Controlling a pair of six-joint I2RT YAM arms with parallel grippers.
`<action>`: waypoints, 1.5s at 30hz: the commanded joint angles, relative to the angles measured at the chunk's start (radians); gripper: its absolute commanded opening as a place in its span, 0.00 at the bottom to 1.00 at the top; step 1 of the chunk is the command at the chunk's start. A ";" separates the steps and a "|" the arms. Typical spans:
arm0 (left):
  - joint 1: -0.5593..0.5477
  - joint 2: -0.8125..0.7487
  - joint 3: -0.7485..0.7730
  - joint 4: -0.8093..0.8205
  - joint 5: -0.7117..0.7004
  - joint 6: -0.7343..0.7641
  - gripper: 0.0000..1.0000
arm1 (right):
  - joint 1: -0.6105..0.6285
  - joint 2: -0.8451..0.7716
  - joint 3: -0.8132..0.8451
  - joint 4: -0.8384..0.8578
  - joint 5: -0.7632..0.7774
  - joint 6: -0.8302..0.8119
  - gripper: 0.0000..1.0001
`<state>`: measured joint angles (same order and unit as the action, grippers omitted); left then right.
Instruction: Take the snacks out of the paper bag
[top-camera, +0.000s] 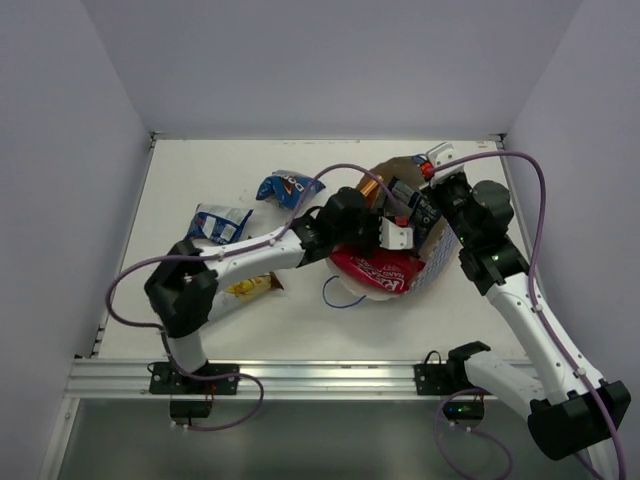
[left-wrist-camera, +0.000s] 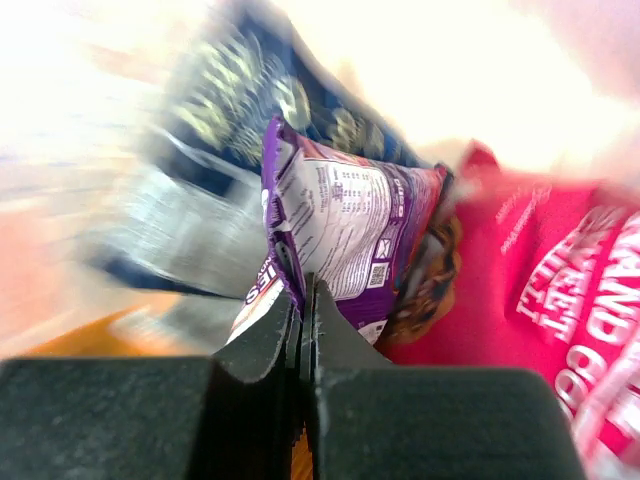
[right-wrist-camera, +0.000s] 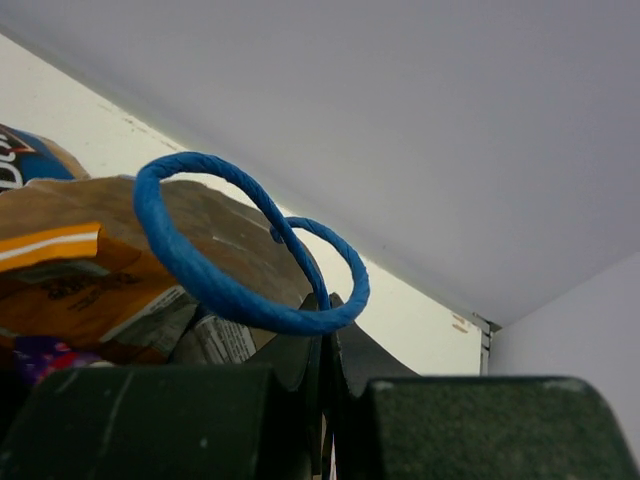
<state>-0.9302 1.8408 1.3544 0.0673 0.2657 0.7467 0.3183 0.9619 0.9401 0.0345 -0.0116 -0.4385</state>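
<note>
Left fingers (left-wrist-camera: 265, 345) pinching purple packet (left-wrist-camera: 340, 215) (blurred), right fingers (right-wrist-camera: 370, 365) clamping paper bag (right-wrist-camera: 200, 210)

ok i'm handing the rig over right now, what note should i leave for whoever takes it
Left tool: shut on the edge of the purple packet, reaching into the paper bag.
Right tool: shut on the bag's cord handle.
Done: blue packet, blue-white packet and yellow packet lie out on the table.
Left: purple packet, pink-red packet, dark blue packet and orange packet are in the bag or at its mouth.
</note>
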 joint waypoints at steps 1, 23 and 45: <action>0.005 -0.264 -0.018 0.083 0.040 -0.093 0.00 | -0.008 -0.003 -0.015 0.076 0.090 -0.009 0.00; 0.427 -0.689 -0.342 -0.054 -0.287 -0.774 0.00 | -0.048 -0.035 -0.047 0.056 0.107 0.061 0.00; 0.444 -0.465 -0.444 -0.060 -0.071 -1.078 0.72 | -0.048 -0.040 -0.024 0.033 0.084 0.043 0.00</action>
<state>-0.4919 1.4391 0.8200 -0.0078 0.2317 -0.3122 0.2737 0.9466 0.8913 0.0605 0.0834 -0.3832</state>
